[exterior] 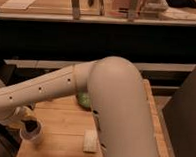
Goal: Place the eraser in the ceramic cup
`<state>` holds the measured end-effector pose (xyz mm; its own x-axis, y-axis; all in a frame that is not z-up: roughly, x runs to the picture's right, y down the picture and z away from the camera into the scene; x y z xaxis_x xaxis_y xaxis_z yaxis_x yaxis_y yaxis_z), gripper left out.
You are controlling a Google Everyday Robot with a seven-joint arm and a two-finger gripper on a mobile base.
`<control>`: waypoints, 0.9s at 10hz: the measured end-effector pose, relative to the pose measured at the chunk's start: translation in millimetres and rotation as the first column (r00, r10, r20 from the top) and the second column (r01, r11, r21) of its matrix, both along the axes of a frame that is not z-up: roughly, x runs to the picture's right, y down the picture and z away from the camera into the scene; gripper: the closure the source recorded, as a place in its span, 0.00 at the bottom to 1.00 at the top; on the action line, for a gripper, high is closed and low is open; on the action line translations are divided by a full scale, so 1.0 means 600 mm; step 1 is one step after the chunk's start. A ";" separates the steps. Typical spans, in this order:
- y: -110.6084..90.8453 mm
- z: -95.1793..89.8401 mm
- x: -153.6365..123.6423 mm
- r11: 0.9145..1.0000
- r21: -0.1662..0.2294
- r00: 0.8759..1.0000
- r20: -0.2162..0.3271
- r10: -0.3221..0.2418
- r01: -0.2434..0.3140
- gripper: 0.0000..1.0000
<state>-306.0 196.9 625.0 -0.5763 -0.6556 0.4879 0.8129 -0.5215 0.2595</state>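
Sitting near the front left edge of the wooden worktop (63, 123), the ceramic cup (32, 134) is seen with a dark bit right at its rim, maybe the eraser, but that can't be confirmed. The end effector (29, 124) is positioned directly over the cup, and its grip can't be made out. A pale block (90, 140) is laid to the cup's right, with a green bowl (83, 98) mostly hidden behind the arm.

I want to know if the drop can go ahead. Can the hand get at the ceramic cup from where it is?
Probably yes. The hand is right over the ceramic cup at the table's near left corner, with nothing between them. A dark piece, perhaps the eraser, shows at the rim.
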 end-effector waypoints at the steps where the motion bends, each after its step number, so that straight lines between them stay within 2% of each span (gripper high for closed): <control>1: 0.001 0.001 0.000 1.000 -0.001 1.000 -0.001 0.000 0.000 0.78; 3: 0.002 0.002 0.001 1.000 -0.003 1.000 -0.003 -0.002 0.002 0.77; 6: 0.004 0.002 0.002 1.000 -0.006 1.000 -0.005 -0.002 0.002 0.62; 9: 0.005 0.002 0.003 1.000 -0.009 1.000 -0.008 -0.002 0.002 0.61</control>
